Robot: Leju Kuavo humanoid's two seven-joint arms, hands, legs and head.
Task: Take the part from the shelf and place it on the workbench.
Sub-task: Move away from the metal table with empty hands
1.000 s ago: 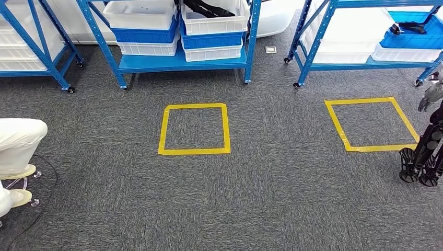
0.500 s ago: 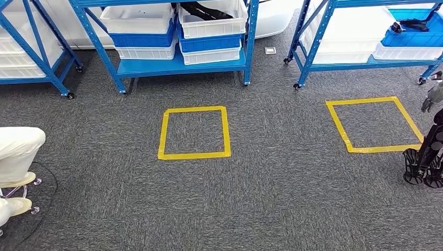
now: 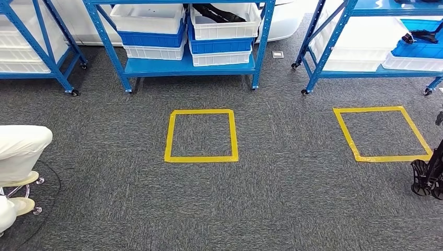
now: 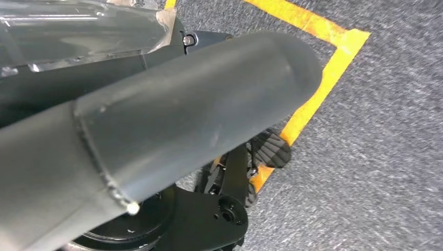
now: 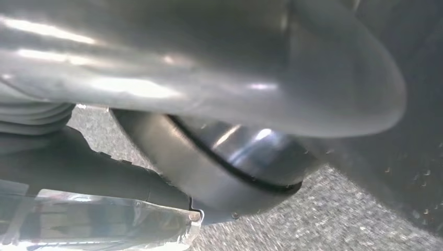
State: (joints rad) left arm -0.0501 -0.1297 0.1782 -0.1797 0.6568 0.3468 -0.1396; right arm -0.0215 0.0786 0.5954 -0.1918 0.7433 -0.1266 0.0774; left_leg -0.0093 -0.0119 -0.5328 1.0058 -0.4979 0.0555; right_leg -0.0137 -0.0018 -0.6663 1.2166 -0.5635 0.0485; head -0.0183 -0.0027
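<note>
I'm seeing a black part [image 3: 217, 11] lying in the upper white bin [image 3: 224, 29] on the blue steel shelf [image 3: 183, 67] straight ahead; it looks matte and strap-like, sticking up just over the bin's rim. That bin is sitting on a blue crate and another white one, next to a matching stack of smooth plastic tubs. On the rack to the right [image 3: 365, 73], a second dark piece [image 3: 420, 36] is resting in a blue tray [image 3: 412, 49]; I can't tell which of the two is the wanted one.

Grey, coarse carpet [image 3: 261, 198] is running out from the shelves, marked with two squares of yellow tape [image 3: 201, 158], one before each rack. A white-covered chair on casters [image 3: 23, 149] is showing at the left edge.

My left hand [image 4: 198, 104] is hanging low over the carpet, close above a tape corner [image 4: 313, 89]; its thick, smooth grey thumb is blocking the fingers, so I can't tell whether they are spread or curled. My right hand [image 5: 235, 63] is equally close to the lens, a glossy rounded grey mass, and its state is also beyond telling.
</note>
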